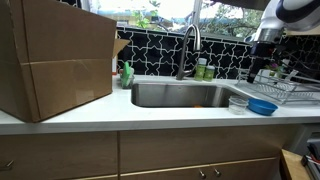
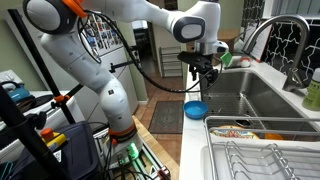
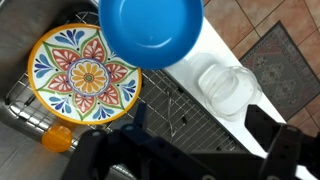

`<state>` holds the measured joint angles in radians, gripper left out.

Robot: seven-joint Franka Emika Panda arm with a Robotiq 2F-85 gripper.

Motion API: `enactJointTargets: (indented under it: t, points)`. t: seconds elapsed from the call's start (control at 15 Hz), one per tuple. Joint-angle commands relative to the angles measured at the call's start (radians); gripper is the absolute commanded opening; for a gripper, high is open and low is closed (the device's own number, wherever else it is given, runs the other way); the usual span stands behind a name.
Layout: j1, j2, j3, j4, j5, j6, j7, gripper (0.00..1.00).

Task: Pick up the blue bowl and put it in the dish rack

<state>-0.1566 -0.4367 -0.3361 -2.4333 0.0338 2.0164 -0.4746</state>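
Nothing done yet: bowl [image 2: 197, 108] sits ungrasped on the worktop [image 1: 150, 112] mid-frame, your end effector [image 2: 203, 72] spread above it; grasp, lift, rack [image 2: 262, 158] placement all remain.

No legible txt, labels or nos. anywhere.

We see the bowl [image 1: 262, 106] on the counter [image 1: 150, 115], the cup [image 1: 238, 102] just beside it at nine o'clock, the dish rack [image 1: 285, 88] behind at one o'clock, and the sink [image 1: 185, 95] farther toward nine. Our wrist view has a plate [image 3: 85, 75] lying in the sink.
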Motion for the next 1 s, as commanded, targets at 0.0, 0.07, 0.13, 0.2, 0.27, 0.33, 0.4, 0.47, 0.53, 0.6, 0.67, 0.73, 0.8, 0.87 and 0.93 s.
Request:
enactJointTargets:
  t: [0.0,0.07,0.13,0.2,0.27,0.33,0.4,0.47,0.53,0.6,0.67,0.73,0.8,0.87,0.93]
  points:
    - [-0.024,-0.034,-0.043,-0.066,-0.009,0.019,-0.095,1.00]
    - [-0.032,-0.033,-0.053,-0.073,-0.021,0.020,-0.124,1.00]
    - [-0.036,-0.030,-0.065,-0.080,-0.029,0.020,-0.162,1.00]
    - [-0.045,-0.021,-0.072,-0.082,-0.041,0.016,-0.191,1.00]
    - [-0.053,-0.014,-0.077,-0.085,-0.057,0.015,-0.221,1.00]
    - [-0.064,-0.004,-0.078,-0.089,-0.075,0.017,-0.232,1.00]
    - [-0.072,0.006,-0.080,-0.092,-0.089,0.024,-0.245,1.00]
    - [-0.075,0.015,-0.086,-0.093,-0.093,0.031,-0.260,1.00]
    - [-0.078,0.026,-0.087,-0.093,-0.100,0.035,-0.268,1.00]
    - [-0.082,0.036,-0.088,-0.095,-0.105,0.041,-0.276,1.00]
    - [-0.085,0.047,-0.090,-0.095,-0.108,0.046,-0.281,1.00]
    - [-0.088,0.058,-0.093,-0.093,-0.109,0.051,-0.289,1.00]
    - [-0.090,0.067,-0.094,-0.094,-0.110,0.062,-0.292,1.00]
    - [-0.093,0.080,-0.096,-0.094,-0.108,0.070,-0.292,1.00]
    - [-0.094,0.092,-0.096,-0.093,-0.106,0.076,-0.296,1.00]
